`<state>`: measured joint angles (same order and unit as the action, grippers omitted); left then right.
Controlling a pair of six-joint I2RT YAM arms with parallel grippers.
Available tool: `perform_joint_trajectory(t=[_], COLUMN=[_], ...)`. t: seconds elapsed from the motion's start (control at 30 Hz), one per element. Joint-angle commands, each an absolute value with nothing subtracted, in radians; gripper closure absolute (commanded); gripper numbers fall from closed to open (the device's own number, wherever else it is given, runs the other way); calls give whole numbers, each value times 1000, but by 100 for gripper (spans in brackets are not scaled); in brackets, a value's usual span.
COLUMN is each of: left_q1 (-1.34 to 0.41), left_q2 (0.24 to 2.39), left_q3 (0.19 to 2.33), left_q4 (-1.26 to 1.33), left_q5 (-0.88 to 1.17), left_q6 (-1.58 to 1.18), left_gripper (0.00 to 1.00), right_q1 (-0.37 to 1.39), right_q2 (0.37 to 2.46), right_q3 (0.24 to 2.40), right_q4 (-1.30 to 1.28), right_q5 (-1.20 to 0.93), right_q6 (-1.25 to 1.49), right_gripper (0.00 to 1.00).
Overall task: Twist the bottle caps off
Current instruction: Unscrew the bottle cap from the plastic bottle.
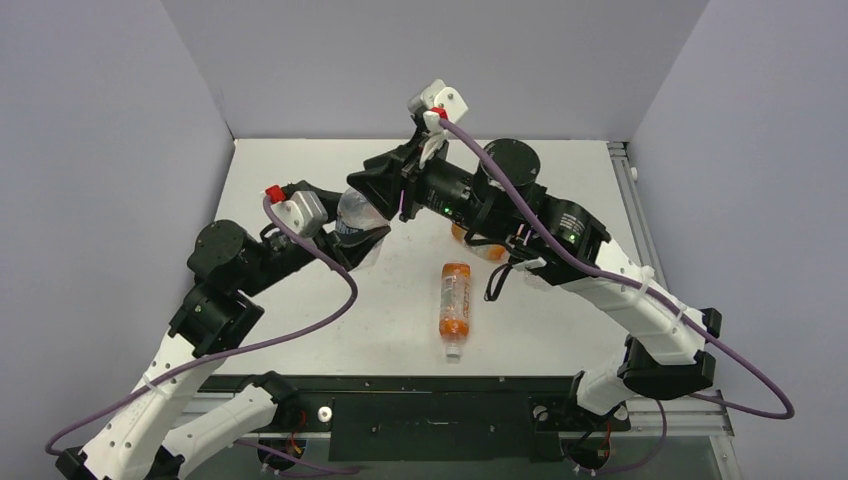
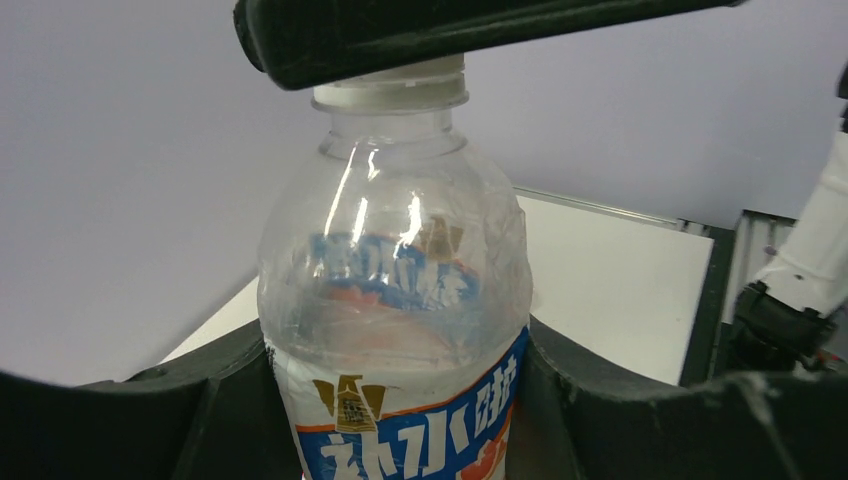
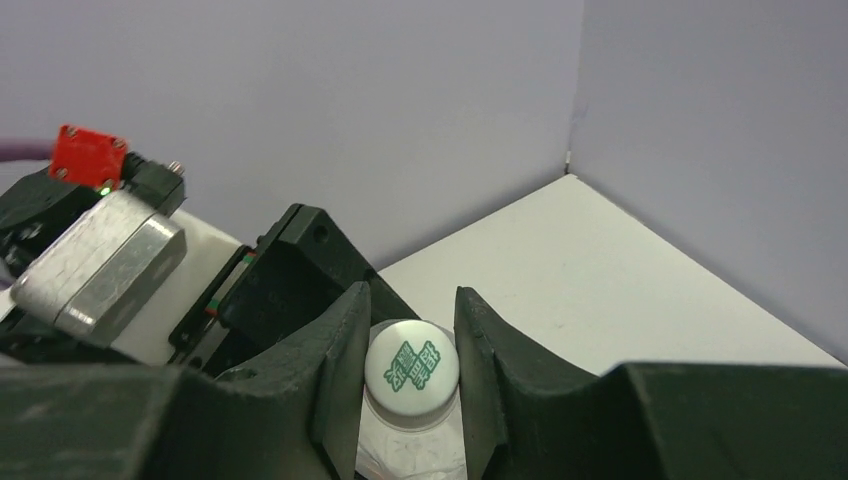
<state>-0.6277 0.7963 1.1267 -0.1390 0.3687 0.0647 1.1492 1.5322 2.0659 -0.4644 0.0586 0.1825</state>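
Snugly around cap [image 3: 410, 364]: right fingers [image 3: 338, 385]

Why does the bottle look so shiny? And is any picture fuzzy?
Left wrist view: light bounces off the clear bottle as white streaks, and that is glare; the black jaws at the edges look a bit soft. Right wrist view: the cap with its green mark is sharp. Top view: even light, only a faint shadow beside the lying orange bottle.
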Motion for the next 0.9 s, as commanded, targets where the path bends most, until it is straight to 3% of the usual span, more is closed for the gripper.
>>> perform_joint_trajectory(t=[0.0, 0.27, 0.47, 0.5, 0.53, 0.57, 0.63, 0.7, 0.87], left_q1=[-632, -632, -632, -632, -632, -632, -631, -630, -631], left_q2=[779, 802, 820, 821, 821, 820, 816, 808, 802], left_q3=[1181, 1211, 1222, 1222, 1219, 1218, 1208, 1196, 1163], left_q4=[-65, 13, 28, 27, 24, 14, -26, -55, -107], left_q5=[518, 869, 978, 977, 968, 957, 905, 819, 582], left_q6=[-59, -301, -357, -354, -338, -327, -270, -210, -25], left_gripper=[100, 100, 100, 100, 100, 100, 100, 100, 100], right_q1=[1064, 997, 917, 910, 902, 900, 905, 924, 1090], right_q2=[1412, 1370, 1307, 1303, 1300, 1294, 1279, 1267, 1312], right_q3=[2004, 1969, 1784, 1785, 1800, 1809, 1828, 1839, 1948], right_q4=[-392, -342, 11, 10, -15, -80, -156, -208, -383], right_q5=[-347, -945, -1033, -992, -958, -847, -636, -409, -3], right_q6=[148, 167, 406, 404, 380, 356, 304, 273, 182], right_gripper=[100, 100, 100, 95, 84, 58, 26, 21, 19])
